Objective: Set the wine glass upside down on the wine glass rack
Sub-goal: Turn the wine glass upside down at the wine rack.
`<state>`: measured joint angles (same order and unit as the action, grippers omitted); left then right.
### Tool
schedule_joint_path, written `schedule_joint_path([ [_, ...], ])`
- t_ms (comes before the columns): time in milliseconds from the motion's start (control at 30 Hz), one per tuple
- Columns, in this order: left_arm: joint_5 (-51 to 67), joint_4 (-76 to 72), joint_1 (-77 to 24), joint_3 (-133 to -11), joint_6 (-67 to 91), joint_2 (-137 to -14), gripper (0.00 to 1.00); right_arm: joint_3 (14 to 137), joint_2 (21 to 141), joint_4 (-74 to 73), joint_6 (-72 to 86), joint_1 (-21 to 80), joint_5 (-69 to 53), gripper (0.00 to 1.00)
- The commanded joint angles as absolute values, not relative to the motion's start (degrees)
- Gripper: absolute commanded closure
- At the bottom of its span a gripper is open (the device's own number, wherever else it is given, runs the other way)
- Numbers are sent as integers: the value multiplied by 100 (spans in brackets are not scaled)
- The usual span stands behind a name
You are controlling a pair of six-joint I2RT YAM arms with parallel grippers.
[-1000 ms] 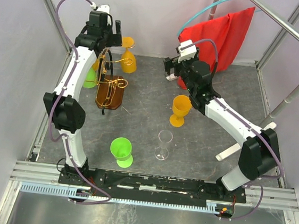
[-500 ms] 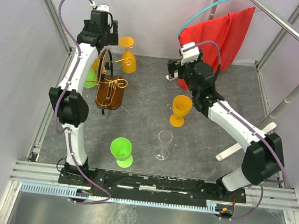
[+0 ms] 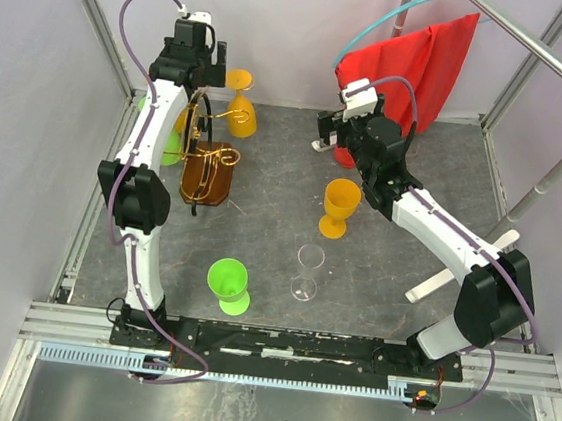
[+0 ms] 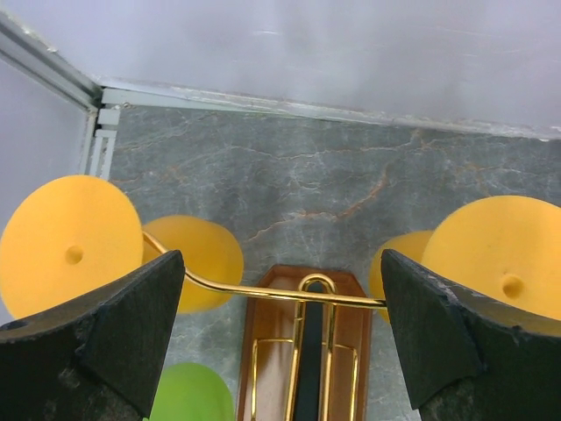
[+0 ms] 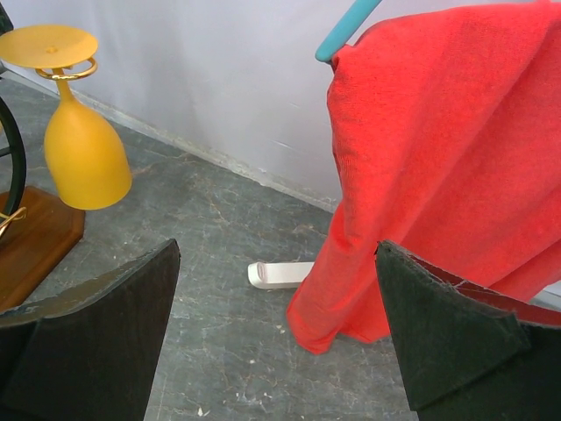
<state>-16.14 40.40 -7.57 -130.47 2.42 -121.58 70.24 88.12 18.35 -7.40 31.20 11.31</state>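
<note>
L gripper [image 4: 280, 267] hangs over the wine glass rack [image 3: 207, 175] at the far left of the table [image 3: 285, 171], jaws spread wide w/ nothing betw. them. Rack's wooden base sits flat on the table and gold wire arms rise from it. Two glasses hang upside down on the wire, feet up: left hung orange glass [image 4: 68, 250] and right hung orange glass [image 4: 504, 263]. A half-hidden green glass [image 3: 170, 147] shows beside the rack behind the L arm; can't tell if it hangs or stands. Nearer the front edge a green wine glass [image 3: 228, 283] stands upright. The clear wine glass [image 3: 307, 271] is upright to its right, apart from it. An upright orange wine glass [image 3: 340, 207] stands farther back, close by the R forearm. R gripper [image 5: 279, 250] is above the table at the far middle, jaws wide apart and empty, facing a red cloth [image 5: 438, 158] that hangs beside a teal tube [image 5: 346, 31]. A white foot [image 5: 280, 274] lies at the cloth's lower edge.
</note>
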Motion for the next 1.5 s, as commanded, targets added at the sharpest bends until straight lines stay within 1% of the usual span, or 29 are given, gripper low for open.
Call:
schedule_joint_path([
  [0,-1129,3702,-748,-13111,-75,-12098,1,7023,8640,2023,-693,3094,1239,0],
  [467,-349,3285,-765,-12938,-116,-12158,1,6988,8575,1954,-493,3095,1290,0],
  [767,158,2731,-781,-12572,-176,-12138,1,6957,8533,1922,-436,3098,1293,0],
  [1033,884,2238,-773,-12077,-124,-11933,1,6952,8549,1917,-413,3099,1235,0],
  [1267,1036,2059,-791,-11412,-279,-11488,1,6951,8591,1925,-405,3094,1196,0],
  [1467,844,1979,-777,-10975,-341,-11086,1,6954,8638,1949,-362,3094,1119,0],
])
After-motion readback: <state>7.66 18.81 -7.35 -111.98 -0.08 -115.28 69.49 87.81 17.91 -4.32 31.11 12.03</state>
